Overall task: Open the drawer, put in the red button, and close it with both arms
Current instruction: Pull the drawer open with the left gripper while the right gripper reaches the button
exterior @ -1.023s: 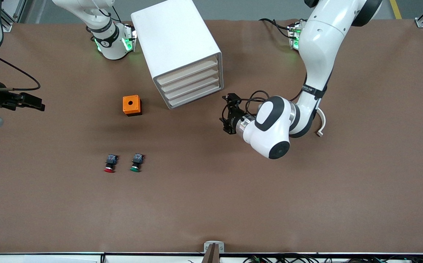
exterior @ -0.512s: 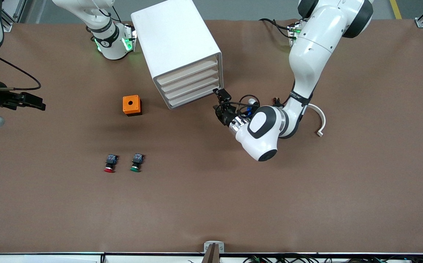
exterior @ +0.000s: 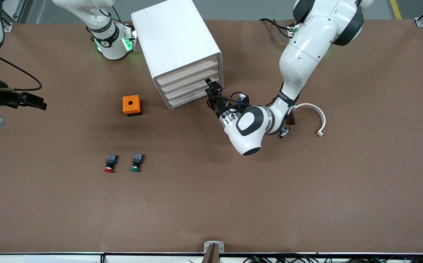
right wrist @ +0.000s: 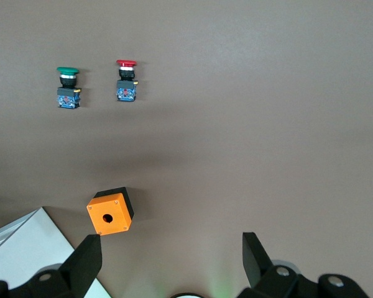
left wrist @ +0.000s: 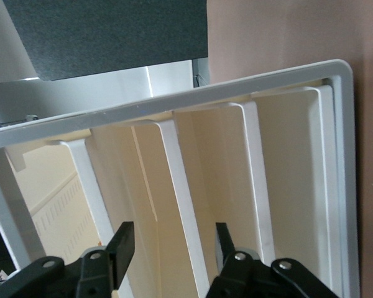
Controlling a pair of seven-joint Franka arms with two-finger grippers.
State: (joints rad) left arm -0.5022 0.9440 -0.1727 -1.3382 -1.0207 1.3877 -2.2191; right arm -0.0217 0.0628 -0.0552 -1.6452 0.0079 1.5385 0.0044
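The white cabinet [exterior: 176, 40] stands at the back with its four drawers shut; the uppermost drawer [exterior: 187, 70] is closed. My left gripper [exterior: 211, 88] is open and empty, right at the drawer fronts near the cabinet's corner toward the left arm's end. In the left wrist view my left gripper [left wrist: 174, 239] has one white drawer front edge [left wrist: 180, 205] between its jaws, not gripped. The red button [exterior: 109, 163] lies on the table beside the green one [exterior: 135, 163]; it also shows in the right wrist view [right wrist: 126, 77]. My right gripper [exterior: 36, 103] waits open at the right arm's end, also seen in its wrist view [right wrist: 171, 248].
An orange box with a hole [exterior: 132, 105] sits between the cabinet and the buttons, also in the right wrist view [right wrist: 110, 212]. A white curved piece [exterior: 321, 113] lies on the table by the left arm's elbow. The brown table [exterior: 306, 201] spreads wide toward the front camera.
My left arm has swung toward the cabinet, bringing its gripper from the open table up to the drawer fronts. The right arm has barely moved.
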